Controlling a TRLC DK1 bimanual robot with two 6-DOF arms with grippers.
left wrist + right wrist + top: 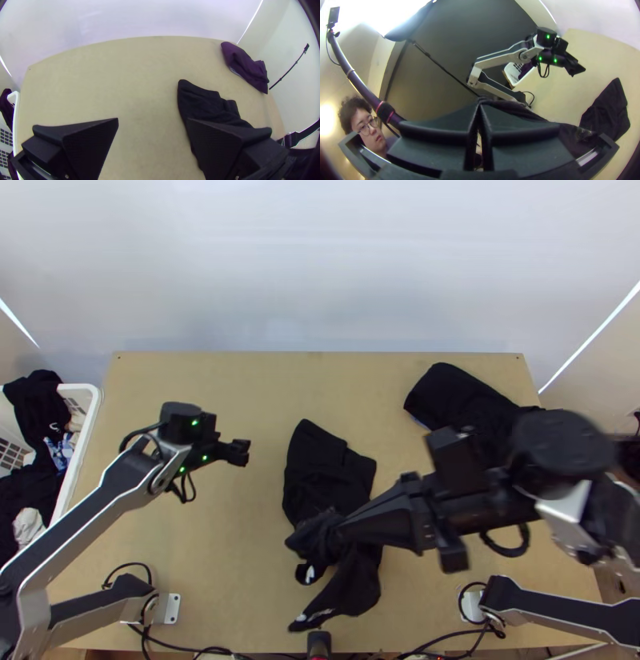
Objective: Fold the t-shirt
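Top view shows us the black t-shirt (318, 472) at the middle of the counter (232, 572) and down to its near edge. The right end effector (342, 530) is clenched on the t-shirt, around the middle of its length. In the right wrist view, we see that the two fingers of the right end effector (480, 100) meet at their tips, and dark cloth goes out from there to one side.

The left end effector (243, 452) is released, and it is above the counter, well apart from the t-shirt. In the left wrist view, the fingers of the left end effector (152, 121) stand wide from each other, and we see the counter between them.

About the t-shirt itself, its far part lies rather flat, in layers, with an edge that makes a step. At the grasped place the cloth is gathered and wrinkled. Its near part is bunched and becomes narrow toward the near edge, and we notice small white patches there.

Near the far right corner there is a folded dark garment (452, 392). At the left side stands a white basket (90, 428) with dark and light clothes (28, 524) inside.
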